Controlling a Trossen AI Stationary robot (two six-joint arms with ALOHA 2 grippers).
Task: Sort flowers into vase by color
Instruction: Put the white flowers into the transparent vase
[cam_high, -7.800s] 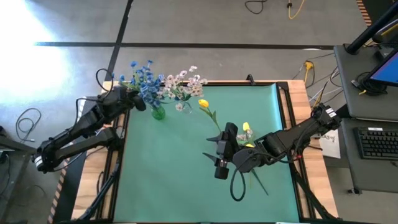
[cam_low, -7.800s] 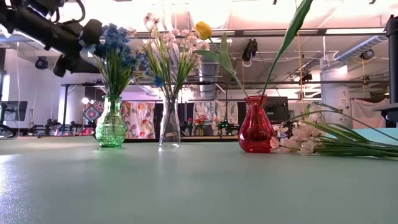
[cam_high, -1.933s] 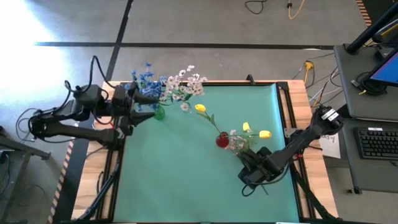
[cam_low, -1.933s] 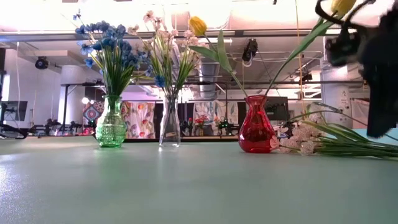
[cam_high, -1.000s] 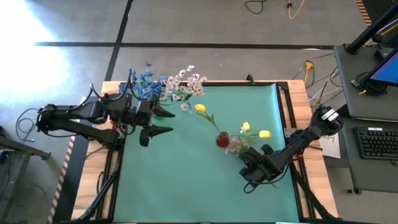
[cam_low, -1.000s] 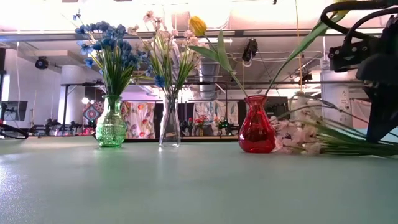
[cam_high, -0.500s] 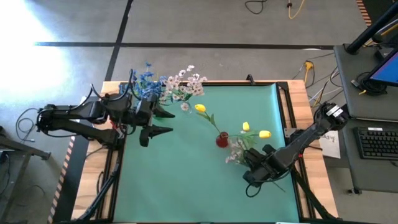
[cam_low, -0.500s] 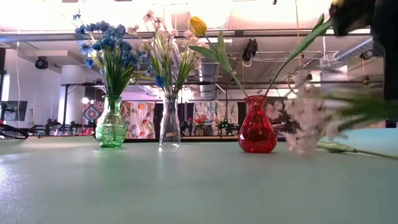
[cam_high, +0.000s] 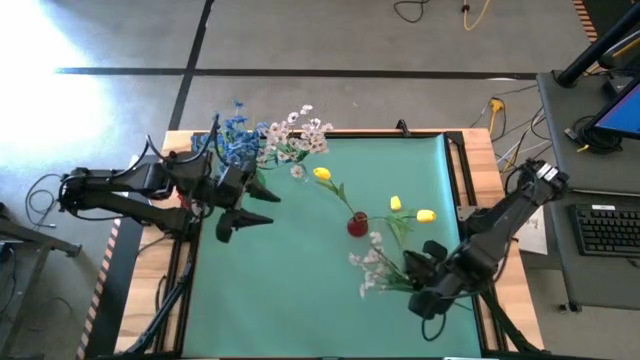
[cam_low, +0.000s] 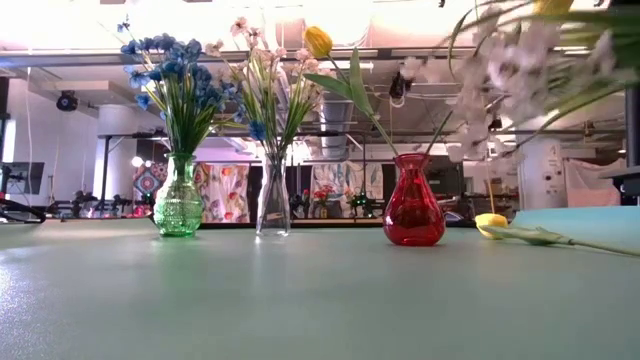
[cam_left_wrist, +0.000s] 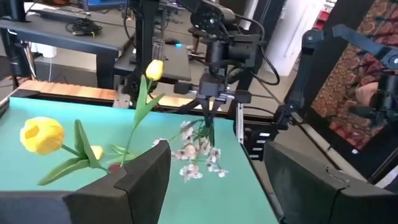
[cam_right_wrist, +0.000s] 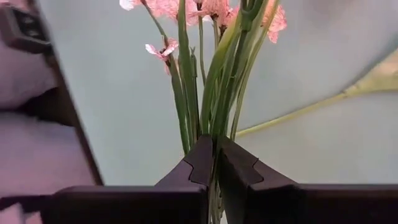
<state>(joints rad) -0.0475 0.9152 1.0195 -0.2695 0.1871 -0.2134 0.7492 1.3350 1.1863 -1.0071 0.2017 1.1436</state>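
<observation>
So the right end effector (cam_high: 412, 283) was clenched tight on the thin green stalks of a pale pink-white blossom spray (cam_high: 368, 272), holding it up off the teal surface (cam_high: 300, 290), near the small red glass vase (cam_high: 357, 225) on its front side. The wrist view showed the stalks (cam_right_wrist: 214, 93) pinched right between the two dark fingers (cam_right_wrist: 189, 171), low on the stems, which I'd guess was so the blossoms stayed clear and the stem ends could go down into a vase neck.

That red vase already had two yellow tulip-like buds (cam_high: 322, 174) leaning out of it, and one more yellow bud (cam_high: 425, 215) lay on the surface just beside it. Farther back from the red vase, the green glass vase (cam_low: 179, 200) held the blue blossom clusters (cam_low: 170, 70) and the clear glass vase (cam_low: 272, 205) held pink-white sprays (cam_low: 262, 60). So this bunch probably belonged in the clear one.

The left end effector (cam_high: 248, 203) hung released and empty, just beside the green vase.
</observation>
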